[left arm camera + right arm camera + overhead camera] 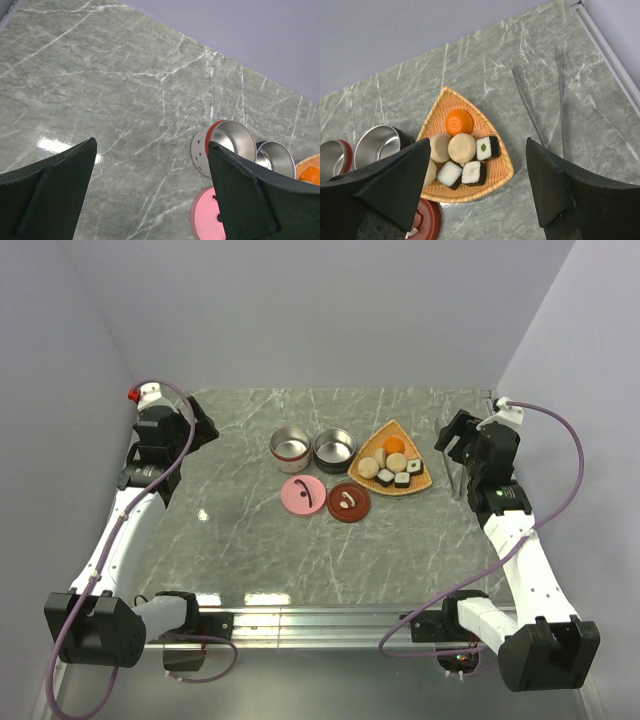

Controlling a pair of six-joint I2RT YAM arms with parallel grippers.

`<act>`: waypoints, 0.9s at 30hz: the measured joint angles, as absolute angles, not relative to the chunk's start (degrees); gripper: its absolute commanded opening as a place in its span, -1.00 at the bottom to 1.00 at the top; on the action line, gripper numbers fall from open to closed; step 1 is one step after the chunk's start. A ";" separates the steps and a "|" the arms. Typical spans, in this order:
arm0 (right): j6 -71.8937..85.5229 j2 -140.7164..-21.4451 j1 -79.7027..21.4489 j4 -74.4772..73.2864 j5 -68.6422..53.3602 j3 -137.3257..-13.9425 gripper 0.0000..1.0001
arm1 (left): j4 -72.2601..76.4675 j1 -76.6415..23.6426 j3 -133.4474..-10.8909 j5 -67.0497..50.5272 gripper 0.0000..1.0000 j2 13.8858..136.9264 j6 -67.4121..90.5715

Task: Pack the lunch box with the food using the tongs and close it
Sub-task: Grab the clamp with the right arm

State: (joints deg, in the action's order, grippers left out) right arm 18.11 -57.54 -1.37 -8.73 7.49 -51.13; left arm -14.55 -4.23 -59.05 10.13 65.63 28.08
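The food [391, 467] lies on a triangular woven tray [393, 426]: an orange ball [459, 121], cream balls [462, 147] and black-rimmed sushi rolls [487, 147]. The lunch box is two open round steel tins, one red-rimmed [289, 446] and one dark [334, 449]. The thin metal tongs [562, 100] lie flat on the table right of the tray. My right gripper [478, 142] hangs open above the tray's right corner, the tongs just to its right. My left gripper [152, 145] is open over bare table at the far left, holding nothing.
A pink lid [303, 495] and a dark red lid [349, 502] lie flat in front of the tins. A metal rail [605, 45] runs along the table's right edge, close to the tongs. Purple walls enclose the table on three sides.
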 measured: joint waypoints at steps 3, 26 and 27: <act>18.13 -57.60 -1.37 -8.71 7.40 -51.13 0.68 | -14.55 -4.21 -59.05 10.24 0.99 65.63 27.86; 8.84 -89.80 4.67 -18.46 13.43 -75.42 0.99 | -15.55 -4.21 -58.26 7.29 0.99 67.64 28.82; 8.62 -91.50 5.45 -19.11 13.15 -76.18 0.99 | -15.40 -4.23 -57.69 7.31 0.99 67.59 28.97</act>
State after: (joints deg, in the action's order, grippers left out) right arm 8.62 -91.50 5.45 -19.11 13.15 -76.18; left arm -15.40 -4.23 -57.69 7.31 67.59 28.97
